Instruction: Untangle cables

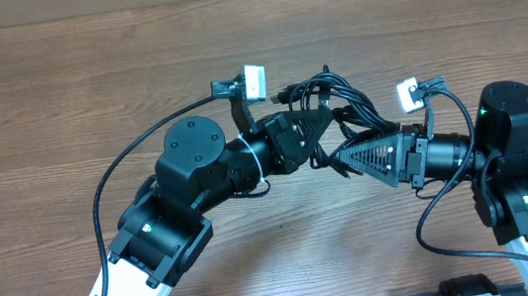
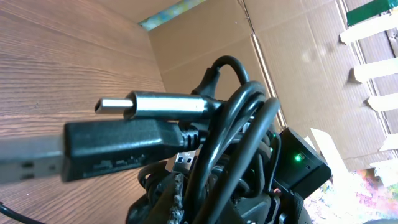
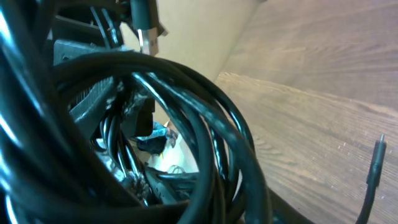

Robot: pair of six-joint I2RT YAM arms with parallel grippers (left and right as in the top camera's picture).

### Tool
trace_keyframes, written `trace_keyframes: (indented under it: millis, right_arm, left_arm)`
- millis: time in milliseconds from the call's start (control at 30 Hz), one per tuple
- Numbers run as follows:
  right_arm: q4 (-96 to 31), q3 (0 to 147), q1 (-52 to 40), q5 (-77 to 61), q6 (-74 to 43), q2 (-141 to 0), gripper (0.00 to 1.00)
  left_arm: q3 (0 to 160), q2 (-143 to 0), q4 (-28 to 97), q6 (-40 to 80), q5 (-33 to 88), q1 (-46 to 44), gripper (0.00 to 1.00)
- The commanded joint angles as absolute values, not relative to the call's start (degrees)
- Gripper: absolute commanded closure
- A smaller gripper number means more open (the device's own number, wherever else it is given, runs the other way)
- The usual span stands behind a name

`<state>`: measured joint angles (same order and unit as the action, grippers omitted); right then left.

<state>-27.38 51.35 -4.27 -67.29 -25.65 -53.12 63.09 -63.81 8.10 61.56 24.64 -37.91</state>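
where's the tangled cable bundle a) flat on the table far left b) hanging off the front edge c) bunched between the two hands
c: the cables are bunched where the left hand and right hand meet, over the middle of the table.

Blurred, edge-cropped cables [image 3: 217, 143] up close

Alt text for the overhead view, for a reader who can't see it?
A tangled bundle of looped black cables is held over a wooden table. The left gripper is shut on the bundle, and the right gripper points into it from the other side.
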Motion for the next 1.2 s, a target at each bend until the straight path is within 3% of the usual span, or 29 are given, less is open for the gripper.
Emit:
trace_keyframes:
  millis: [0,133,433,467,500,533,600,733,867,1000,1067,1167]
  right_arm:
    - [-27.07,51.77,-4.56,-67.57,-25.28,-53.08,0.6]
    - [-27.07,51.77,-4.56,-67.57,-25.3,-53.08,0.7]
    - [-27.07,51.77,-4.56,-67.13,-25.3,-53.08,0.79]
    - [-27.09,51.77,-4.56,-67.09,-25.3,-53.08,0.73]
    - [-27.07,51.77,-4.56,-66.65,-25.3,-53.08,0.38]
    - [-27.05,51.77,-4.54,-66.28,-25.3,-53.08,0.31]
    - [-27.0,51.77,-4.54,-64.88,-25.32,-53.08,0.24]
    - [-25.47,51.77,-4.56,-63.0,-25.32,-53.12,0.24]
    - [-22.68,51.77,-4.56,-63.02,-25.54,-53.12,0.37]
    - [-21.69,51.77,-4.56,-63.02,-25.54,-53.12,0.83]
    - [-21.69,51.77,-4.56,-63.02,-25.52,-53.12,0.94]
    - [-21.69,51.77,-4.54,-63.02,-25.52,-53.12,0.96]
  left_arm:
    - [64.25,-63.68,7.44,60.2,26.65,-38.28,0.96]
    - [64.25,-63.68,7.44,59.96,26.94,-38.28,0.96]
    - [64.25,-63.68,7.46,59.94,27.14,-38.28,0.96]
    - [64.25,-63.68,7.46,59.94,27.38,-38.28,0.96]
    - [64.25,-63.68,7.42,59.96,28.01,-38.28,0.96]
    - [64.25,-63.68,7.44,59.96,28.21,-38.28,0.96]
    - [64.25,-63.68,7.44,59.99,28.8,-38.28,0.96]
    - [64.25,-63.68,7.38,60.01,30.39,-38.28,0.96]
    - [64.25,-63.68,7.42,59.99,30.41,-38.28,0.96]
    - [64.25,-63.7,7.44,59.96,30.5,-38.28,0.96]
    - [64.25,-63.7,7.44,59.75,30.48,-38.28,0.96]
    - [64.25,-63.68,7.4,57.8,30.24,-38.22,0.96]
